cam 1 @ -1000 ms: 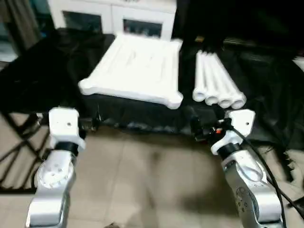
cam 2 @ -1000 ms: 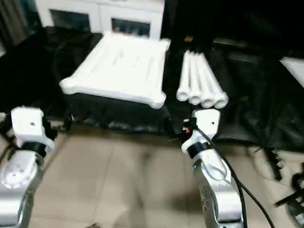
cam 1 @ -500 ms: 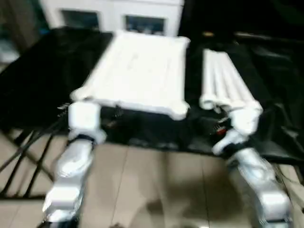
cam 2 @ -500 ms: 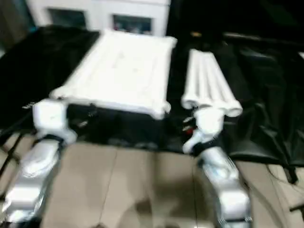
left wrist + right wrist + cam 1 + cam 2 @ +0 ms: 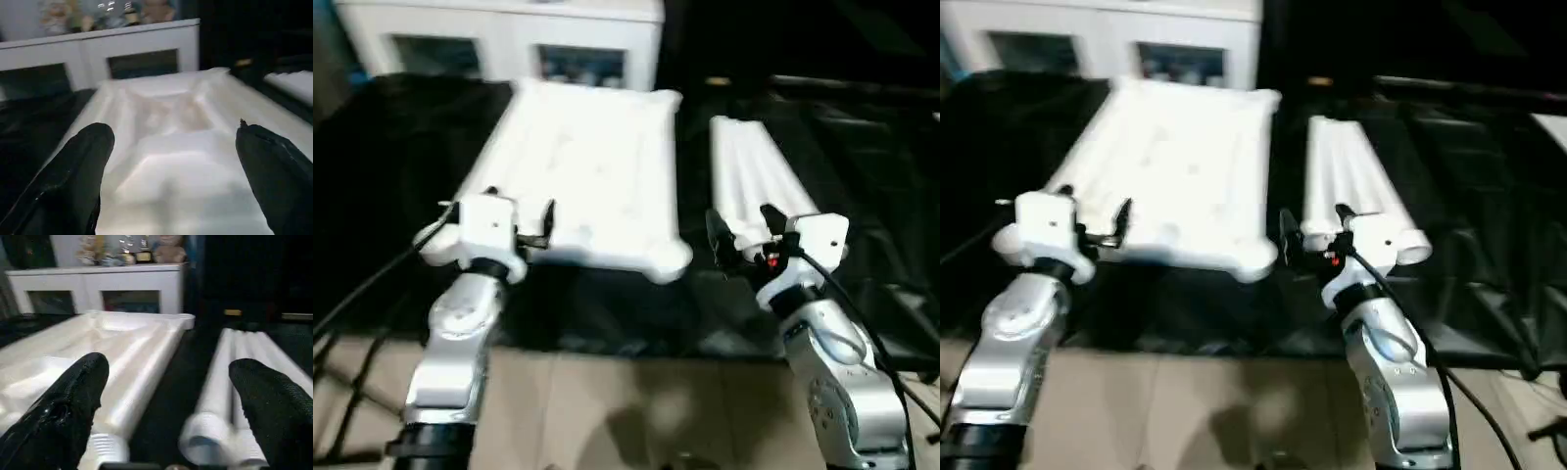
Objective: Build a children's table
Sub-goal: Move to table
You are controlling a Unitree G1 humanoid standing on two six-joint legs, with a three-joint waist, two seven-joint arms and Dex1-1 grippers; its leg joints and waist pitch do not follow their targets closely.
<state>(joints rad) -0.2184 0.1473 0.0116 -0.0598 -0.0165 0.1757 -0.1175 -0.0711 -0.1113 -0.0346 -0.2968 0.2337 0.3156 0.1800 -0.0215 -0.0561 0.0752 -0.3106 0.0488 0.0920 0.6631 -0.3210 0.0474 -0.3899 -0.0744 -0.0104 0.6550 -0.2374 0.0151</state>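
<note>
1 white table top lies on the black-draped table, underside up, its long axis running away from the robot toward the white cabinet at the back. Rounded corner sockets show at its near right corner and at its far corners. Just to its right, apart from it across a dark strip of cloth, lie the white tubular legs — packed side by side and parallel to the top's long axis, their open round ends facing the robot. Blur keeps the count uncertain here; at least 3 tubes can be made out.

2 silver forearms reach in from below. The left tool sits at the top's near edge, its 2 black fingers spread wide with nothing between them. The right tool sits at the near ends of the legs, also spread wide and empty.

The left wrist view adds the ribbed, recessed underside of the top seen close between the 2 fingers, plus soft toys on the cabinet. The right wrist view shows what the head views blur — the gap between top and legs, and the hollow near end of a leg — between its own fingers.
</note>
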